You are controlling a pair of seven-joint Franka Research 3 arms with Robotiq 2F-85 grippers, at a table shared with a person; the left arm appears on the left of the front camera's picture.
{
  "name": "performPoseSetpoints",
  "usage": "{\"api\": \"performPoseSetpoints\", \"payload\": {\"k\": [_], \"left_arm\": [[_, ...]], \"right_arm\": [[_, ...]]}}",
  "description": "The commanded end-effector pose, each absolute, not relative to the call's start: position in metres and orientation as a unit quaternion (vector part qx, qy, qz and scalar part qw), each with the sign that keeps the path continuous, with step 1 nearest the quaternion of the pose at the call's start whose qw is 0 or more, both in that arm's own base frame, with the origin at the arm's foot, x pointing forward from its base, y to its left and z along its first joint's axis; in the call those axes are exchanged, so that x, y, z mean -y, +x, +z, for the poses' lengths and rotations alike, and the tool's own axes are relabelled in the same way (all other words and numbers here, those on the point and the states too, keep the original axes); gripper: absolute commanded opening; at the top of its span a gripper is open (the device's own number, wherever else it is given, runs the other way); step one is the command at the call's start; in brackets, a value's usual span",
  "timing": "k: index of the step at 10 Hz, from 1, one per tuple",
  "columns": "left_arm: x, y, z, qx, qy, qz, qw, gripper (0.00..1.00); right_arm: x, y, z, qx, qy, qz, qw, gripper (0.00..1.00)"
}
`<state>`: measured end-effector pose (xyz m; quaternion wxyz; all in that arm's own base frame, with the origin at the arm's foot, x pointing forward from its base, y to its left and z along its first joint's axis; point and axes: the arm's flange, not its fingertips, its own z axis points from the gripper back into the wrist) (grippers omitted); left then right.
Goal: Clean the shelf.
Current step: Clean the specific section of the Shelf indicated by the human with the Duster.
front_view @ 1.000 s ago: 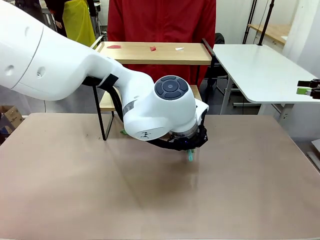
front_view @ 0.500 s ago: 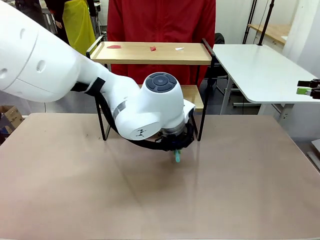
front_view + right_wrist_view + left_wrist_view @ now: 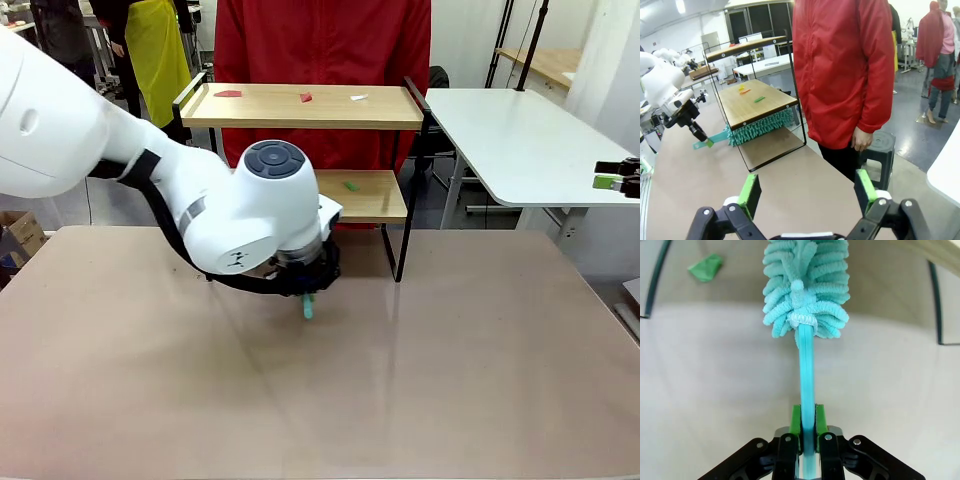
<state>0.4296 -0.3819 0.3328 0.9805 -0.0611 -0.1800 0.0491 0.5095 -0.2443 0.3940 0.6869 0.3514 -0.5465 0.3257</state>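
**Left arm sweeps duster leftward at shelf's foot**

Mid-table, the left gripper (image 3: 807, 426), pads clamped tight on the teal duster (image 3: 806, 315) handle, has slid left vs. a sec ago. Its wrist is bent low over the tan table (image 3: 450, 380), w/ the fluffy head poking under the lower board. Off to the right, the right gripper (image 3: 807, 192) has its jaws spread wide, holding nothing. The shelf (image 3: 300, 105) stands at the table's far edge, centre-left. Top board: two red scraps (image 3: 305, 97) & a white scrap (image 3: 358, 97). Lower board: a green scrap (image 3: 350, 185). A person in a red jacket (image 3: 320, 40) stands just behind.
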Motion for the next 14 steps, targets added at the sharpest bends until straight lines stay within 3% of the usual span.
{"api": "performPoseSetpoints", "payload": {"k": [1,7,9,12,13,14], "left_arm": [[0.351,0.436,0.336,0.180,-0.026,0.057,0.982,0.13],[0.259,0.450,0.329,0.175,0.055,0.072,0.980,0.13],[0.243,0.437,0.337,0.219,0.089,0.092,0.967,0.13],[0.241,0.417,0.359,0.257,0.095,0.116,0.955,0.13],[0.248,0.410,0.362,0.243,0.071,0.089,0.963,0.13],[0.251,0.430,0.361,0.242,0.073,0.083,0.964,0.13]], "right_arm": [[0.242,0.509,0.397,0.548,0.351,0.327,0.685,1.00],[0.242,0.509,0.397,0.548,0.351,0.327,0.685,1.00],[0.242,0.509,0.397,0.548,0.351,0.327,0.685,1.00],[0.242,0.509,0.397,0.548,0.351,0.327,0.685,1.00],[0.242,0.509,0.397,0.548,0.351,0.327,0.685,1.00],[0.242,0.509,0.397,0.548,0.351,0.327,0.685,1.00]]}}
